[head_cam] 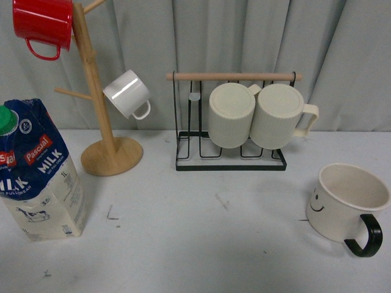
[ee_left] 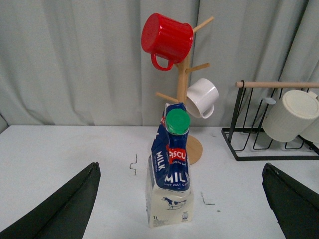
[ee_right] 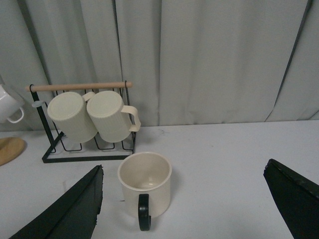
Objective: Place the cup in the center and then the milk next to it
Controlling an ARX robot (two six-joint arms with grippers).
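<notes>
**A:** The left gripper (ee_left: pixel 180 167) is spread wide, its two dark fingers far apart and holding nothing. The milk (ee_left: pixel 169 169) stands on the table ahead of it, untouched.

**B:** And the right gripper (ee_right: pixel 184 167)?

**A:** Just as wide, and empty too. The cup (ee_right: pixel 144 186) sits on the table in front of it, nearer one finger than the other, touching neither.

**B:** Where's the cup on the table (head_cam: pixel 153 183)?

**A:** Towards the right end, upright with its mouth up. Its black handle points at the front edge and the smiley faces left.

**B:** And the carton?

**A:** Upright at the left end with its green cap on, well apart from the cup. The center (head_cam: pixel 208 244), between the small black corner marks, lies between the two.

**B:** What's along the back edge?

**A:** A wooden mug tree (head_cam: pixel 98 110) towards the left. It has a red mug (head_cam: pixel 43 24) up high and a small white mug (head_cam: pixel 128 94) on a lower peg. Right of it is a black wire rack (head_cam: pixel 232 160) with a wooden bar, and two ribbed cream mugs (head_cam: pixel 232 116) hang there side by side, touching. A grey curtain (head_cam: pixel 342 55) hangs behind it all.
</notes>
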